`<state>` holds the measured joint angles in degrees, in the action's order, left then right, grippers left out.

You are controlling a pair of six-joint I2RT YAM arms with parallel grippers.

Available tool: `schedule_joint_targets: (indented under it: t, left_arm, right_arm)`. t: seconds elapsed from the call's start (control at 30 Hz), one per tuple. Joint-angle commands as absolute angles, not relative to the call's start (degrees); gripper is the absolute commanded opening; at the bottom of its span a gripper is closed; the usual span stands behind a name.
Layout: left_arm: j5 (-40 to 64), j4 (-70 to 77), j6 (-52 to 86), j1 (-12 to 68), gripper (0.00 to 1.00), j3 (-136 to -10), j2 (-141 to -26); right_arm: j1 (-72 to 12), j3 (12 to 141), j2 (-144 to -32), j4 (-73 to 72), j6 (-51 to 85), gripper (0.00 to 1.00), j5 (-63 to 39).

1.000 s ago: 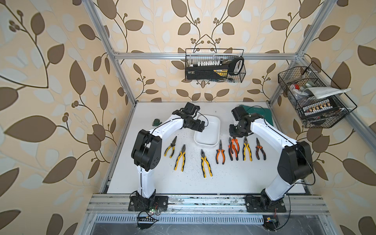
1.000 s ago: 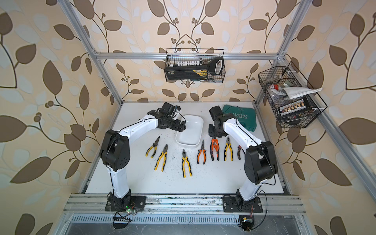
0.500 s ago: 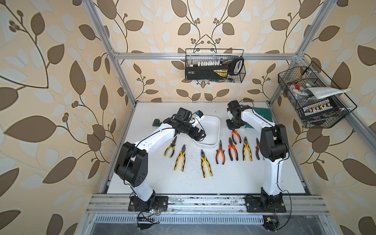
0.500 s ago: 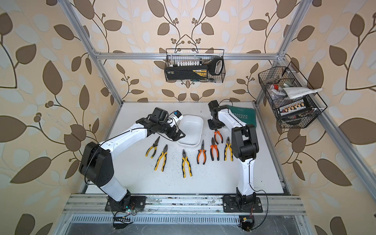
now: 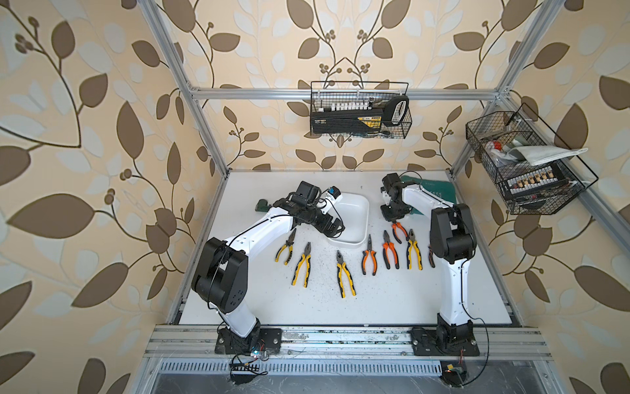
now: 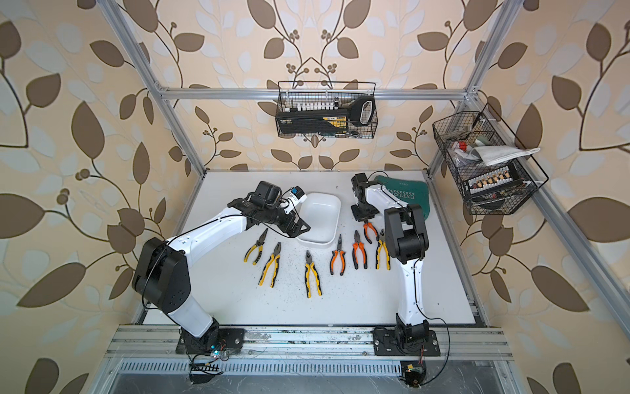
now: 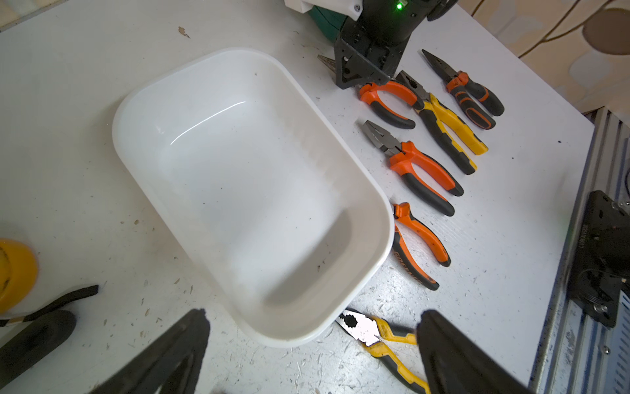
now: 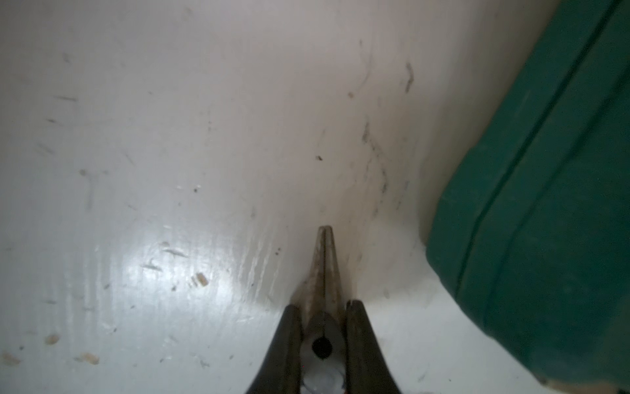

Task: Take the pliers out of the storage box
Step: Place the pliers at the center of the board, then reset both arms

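Note:
The white storage box [image 5: 365,218] [image 6: 335,218] [image 7: 238,170] stands empty at mid-table. Several pliers lie on the table in a row in front of it, such as yellow ones [image 5: 302,264] [image 7: 381,337] and orange ones [image 5: 370,257] [image 7: 422,174]. My right gripper [image 5: 394,218] [image 8: 324,307] is shut on the grey head of orange-handled needle-nose pliers [image 5: 399,232] [image 8: 325,259], right of the box and low over the table. My left gripper [image 5: 333,228] [image 7: 313,317] is open and holds nothing, at the box's near left corner.
A teal tool case [image 5: 433,191] [image 8: 545,204] lies at the back right, close to the held pliers' tip. A dark green pipe wrench [image 5: 262,206] sits back left and a yellow tape measure [image 7: 13,273] left of the box. Wire baskets [image 5: 358,112] [image 5: 521,163] hang on the walls.
My right gripper has drawn the orange needle-nose pliers a little toward the back, its arm folding upright. My left gripper has moved from the box's left rim toward its near corner, still open.

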<state>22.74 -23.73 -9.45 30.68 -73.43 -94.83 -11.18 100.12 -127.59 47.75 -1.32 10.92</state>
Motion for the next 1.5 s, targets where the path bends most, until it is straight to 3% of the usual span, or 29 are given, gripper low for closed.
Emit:
schedule_joint_targets:
  t: [0.0,0.1,0.23,0.3,0.47,0.57,0.77,1.0,1.47]
  left_arm:
    - [22.1,-21.3,-9.2,29.9,0.99,-72.7,-92.7]
    - [20.9,-20.6,-8.7,29.6,0.99,-72.5,-92.6]
    - [18.5,-19.3,-7.7,29.0,0.99,-72.8,-92.5]
    - [17.2,-18.9,-7.0,28.4,0.99,-73.0,-92.4]
    - [8.7,-13.3,-6.0,26.1,0.99,-69.5,-89.5]
    - [2.6,-9.6,-7.5,24.3,0.99,-66.3,-87.5]
    - [0.7,-3.0,-5.4,16.0,0.99,-58.5,-83.0]
    - [2.2,4.5,-3.1,8.9,0.99,-46.5,-76.1]
    - [0.1,18.6,2.3,2.4,0.99,-30.4,-72.5]
  right_arm:
    - [-11.2,99.3,-127.2,46.7,-1.1,0.22,11.8]
    - [-11.2,98.1,-124.9,46.1,-1.0,0.28,11.6]
    - [-11.2,94.4,-119.5,43.9,-0.7,0.47,10.4]
    - [-11.2,92.2,-116.4,43.0,-0.3,0.51,9.4]
    - [-11.2,83.1,-105.3,37.6,0.5,0.86,6.8]
    - [-11.2,77.7,-98.3,34.3,1.7,0.92,8.1]
    - [-11.2,65.1,-83.9,23.8,5.5,0.96,12.3]
    - [-8.3,45.4,-72.0,1.3,4.2,0.99,15.4]
    - [-0.9,22.3,-77.0,-36.3,6.4,0.99,19.7]
